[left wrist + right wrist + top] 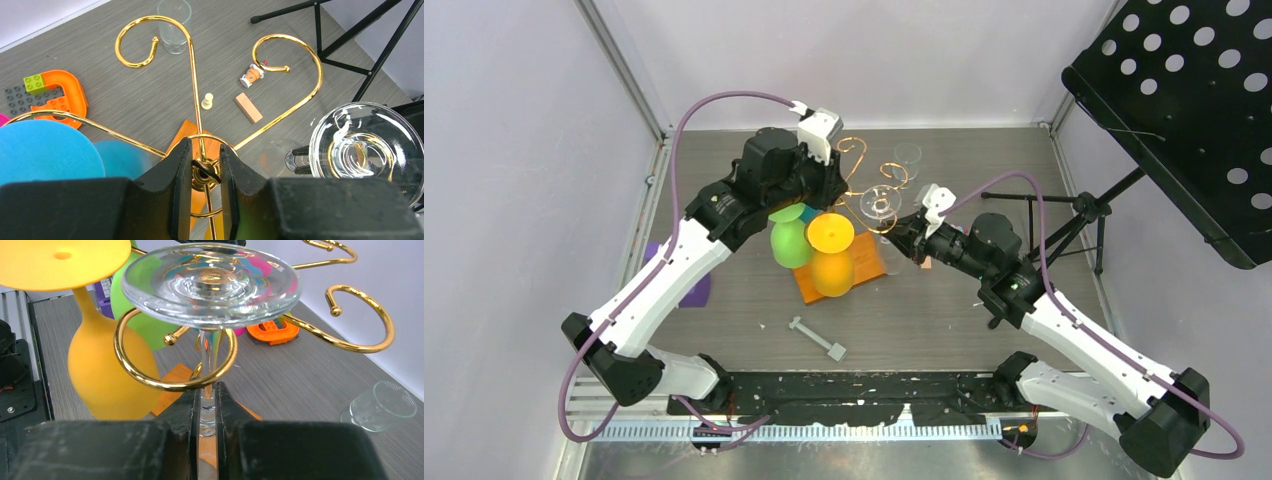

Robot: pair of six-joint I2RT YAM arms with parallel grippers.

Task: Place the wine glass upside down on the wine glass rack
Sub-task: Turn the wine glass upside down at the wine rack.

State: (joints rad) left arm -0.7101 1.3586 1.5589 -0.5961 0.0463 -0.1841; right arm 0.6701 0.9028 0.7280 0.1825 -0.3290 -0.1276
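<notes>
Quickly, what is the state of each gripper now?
Left gripper: closed on the stem of the wine glass rack.
Right gripper: closed on the stem of the wine glass.

Four wine glasses (880, 203), one rack (192, 60), one tumbler (907, 155)

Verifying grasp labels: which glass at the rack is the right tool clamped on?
The clear wine glass, foot up, its stem pinched by the right tool. The yellow glass and green glass sit foot up beside it, ungripped.

No writing, label, brand mark or number can be read on the wine glass rack (165, 385) or on anything around it.
</notes>
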